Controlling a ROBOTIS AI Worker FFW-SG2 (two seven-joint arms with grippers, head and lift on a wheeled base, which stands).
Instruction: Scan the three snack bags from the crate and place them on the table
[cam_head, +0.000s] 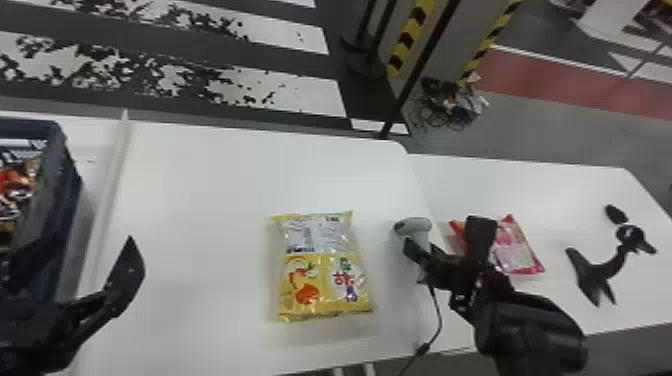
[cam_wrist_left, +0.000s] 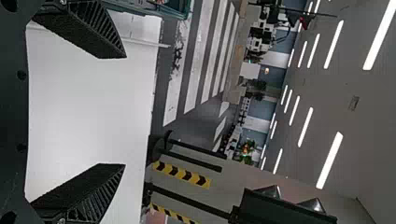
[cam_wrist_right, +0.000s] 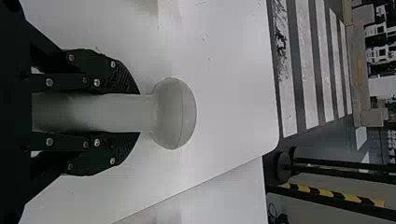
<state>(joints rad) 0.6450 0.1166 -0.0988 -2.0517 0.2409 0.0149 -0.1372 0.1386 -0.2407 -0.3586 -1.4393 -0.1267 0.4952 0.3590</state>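
the snack bag in the middle is showing bright yellow on its near half, with orange fruit shapes, red lettering and a purple patch, while its far half is turning silvery white with dark print. the snack bag to the right is glowing pink with red at its far edge. the scanner is looking pale grey, its cable running black. the table is gleaming plain white. at left, the crate is appearing dark navy, and the packets inside are mixing orange, red and brown. on the far side, the floor is alternating dark grey with broad white stripes, black speckles breaking them up, and the edging strip is carrying yellow and black chevrons.
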